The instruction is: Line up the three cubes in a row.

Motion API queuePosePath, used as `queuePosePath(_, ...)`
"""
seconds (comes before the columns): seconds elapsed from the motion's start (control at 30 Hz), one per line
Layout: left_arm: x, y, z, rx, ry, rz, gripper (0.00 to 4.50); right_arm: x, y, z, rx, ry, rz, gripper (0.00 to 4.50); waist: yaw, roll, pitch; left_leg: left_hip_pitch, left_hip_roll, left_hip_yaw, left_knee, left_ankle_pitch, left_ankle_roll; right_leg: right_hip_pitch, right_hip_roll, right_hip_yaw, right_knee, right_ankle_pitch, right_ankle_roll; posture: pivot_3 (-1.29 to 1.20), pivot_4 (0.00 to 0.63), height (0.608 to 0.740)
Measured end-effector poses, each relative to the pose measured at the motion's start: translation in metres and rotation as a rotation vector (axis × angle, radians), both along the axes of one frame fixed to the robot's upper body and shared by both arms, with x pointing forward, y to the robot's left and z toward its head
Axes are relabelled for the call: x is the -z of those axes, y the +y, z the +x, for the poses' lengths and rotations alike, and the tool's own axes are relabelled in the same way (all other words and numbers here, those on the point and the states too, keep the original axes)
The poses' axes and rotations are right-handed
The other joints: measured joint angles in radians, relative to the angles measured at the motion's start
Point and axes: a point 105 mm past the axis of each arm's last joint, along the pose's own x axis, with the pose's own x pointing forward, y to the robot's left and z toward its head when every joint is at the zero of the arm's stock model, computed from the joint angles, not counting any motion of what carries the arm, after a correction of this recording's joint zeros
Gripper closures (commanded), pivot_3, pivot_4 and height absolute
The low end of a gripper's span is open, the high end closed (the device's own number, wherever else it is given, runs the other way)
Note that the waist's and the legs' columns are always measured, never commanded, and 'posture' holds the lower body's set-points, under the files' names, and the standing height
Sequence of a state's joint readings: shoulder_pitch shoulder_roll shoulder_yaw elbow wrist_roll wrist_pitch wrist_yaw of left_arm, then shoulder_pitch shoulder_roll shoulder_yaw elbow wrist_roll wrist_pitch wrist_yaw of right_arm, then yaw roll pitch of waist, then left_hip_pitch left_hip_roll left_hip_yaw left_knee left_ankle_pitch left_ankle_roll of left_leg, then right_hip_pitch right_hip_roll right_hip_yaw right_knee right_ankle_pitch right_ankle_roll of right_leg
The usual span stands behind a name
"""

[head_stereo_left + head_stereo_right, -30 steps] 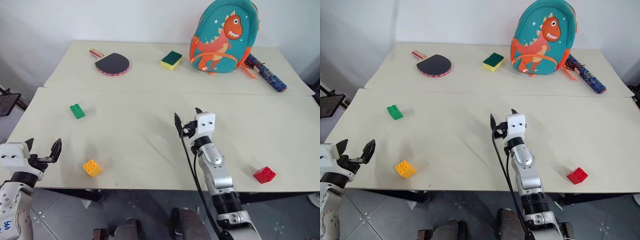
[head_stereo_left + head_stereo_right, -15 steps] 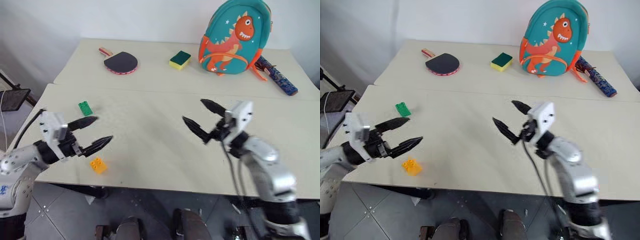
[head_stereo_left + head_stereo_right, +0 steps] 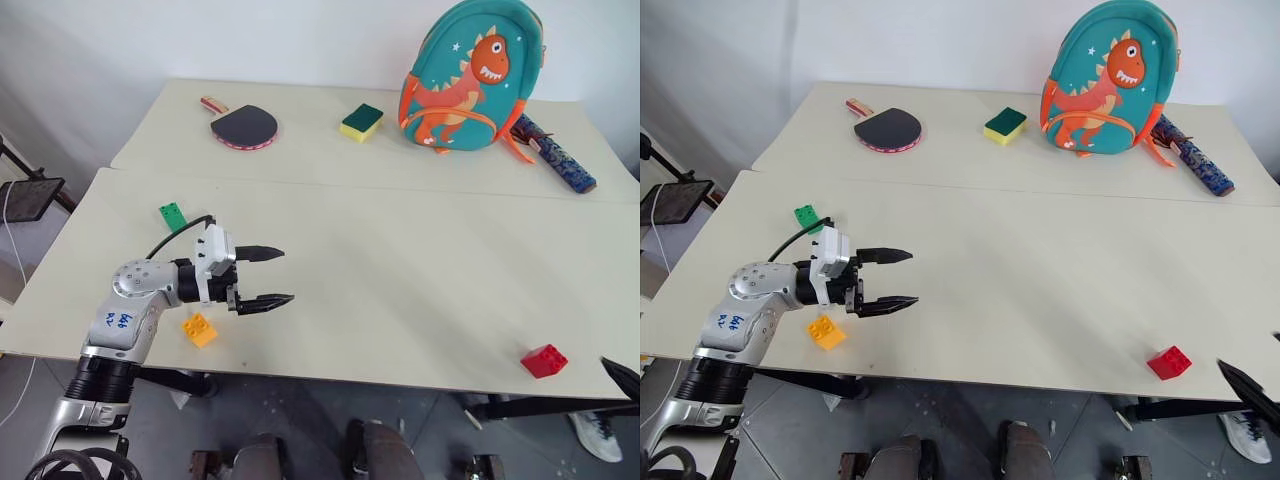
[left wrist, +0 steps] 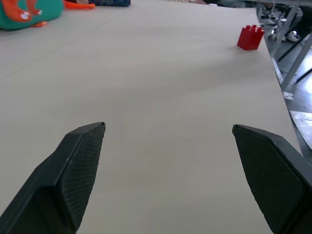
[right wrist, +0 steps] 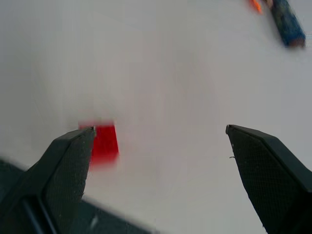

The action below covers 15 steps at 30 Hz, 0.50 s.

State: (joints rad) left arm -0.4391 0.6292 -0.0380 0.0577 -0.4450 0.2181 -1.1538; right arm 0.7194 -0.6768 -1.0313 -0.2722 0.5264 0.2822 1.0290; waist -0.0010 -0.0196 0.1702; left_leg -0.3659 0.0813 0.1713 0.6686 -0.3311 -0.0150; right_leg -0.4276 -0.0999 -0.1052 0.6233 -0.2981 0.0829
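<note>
Left gripper (image 3: 268,277) spread wide, holding nothing, right gripper (image 5: 161,141) likewise, three cubes: one green (image 3: 172,215), one yellow-orange (image 3: 199,329), one red (image 3: 544,360).

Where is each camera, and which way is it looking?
Head eyes: up on the head, looking down at the table; the left gripper shows open.
Left wrist: along its open fingers across the table toward the red cube.
Right wrist: between its open fingers down at the red cube.
All of them share the red cube.
</note>
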Motion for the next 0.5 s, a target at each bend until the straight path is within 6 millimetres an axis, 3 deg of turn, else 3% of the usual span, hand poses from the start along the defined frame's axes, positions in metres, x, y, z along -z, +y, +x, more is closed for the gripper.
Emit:
queuePosePath(0.07, 0.000, -0.001, -0.001, 0.014, 0.004, -0.002, 0.05, 0.007, -0.001, -0.010, -0.025, 0.092, 0.015, 0.00, -0.004, 0.000, 0.000, 0.003, 0.000, -0.002, -0.001, 0.000, 0.000, 0.000, 0.000, 0.004, 0.002, 0.000, 0.000, 0.00, 0.150, 0.740)
queuePosePath(0.13, -0.003, -0.005, -0.001, 0.031, -0.003, -0.012, 0.05, 0.004, 0.003, -0.007, -0.070, 0.103, 0.002, 0.00, -0.007, 0.000, 0.000, 0.008, 0.000, -0.003, -0.001, -0.001, 0.001, 0.003, 0.000, 0.006, 0.003, 0.000, 0.000, 0.00, 0.150, 0.740)
queuePosePath(0.27, -0.004, -0.012, -0.002, 0.057, -0.002, -0.036, 0.05, -0.013, 0.019, 0.028, -0.197, 0.075, -0.042, 0.00, -0.022, 0.000, 0.000, 0.012, 0.000, -0.001, -0.001, -0.002, 0.003, 0.006, 0.000, 0.008, 0.003, 0.000, -0.001, 0.00, 0.150, 0.740)
queuePosePath(0.4, -0.005, -0.016, -0.005, 0.098, -0.005, -0.028, 0.05, 0.001, 0.049, 0.064, -0.355, 0.190, -0.034, 0.00, -0.024, 0.000, 0.000, 0.012, 0.000, -0.002, -0.002, 0.000, 0.000, 0.005, 0.000, 0.008, 0.004, 0.000, -0.001, 0.00, 0.150, 0.740)
queuePosePath(0.5, -0.005, -0.019, -0.007, 0.131, -0.009, -0.018, 0.05, 0.016, 0.050, 0.079, -0.356, 0.246, -0.048, 0.00, -0.012, 0.000, 0.000, 0.010, 0.000, -0.001, -0.001, 0.000, 0.000, 0.003, 0.000, 0.007, 0.004, 0.000, -0.001, 0.00, 0.150, 0.740)
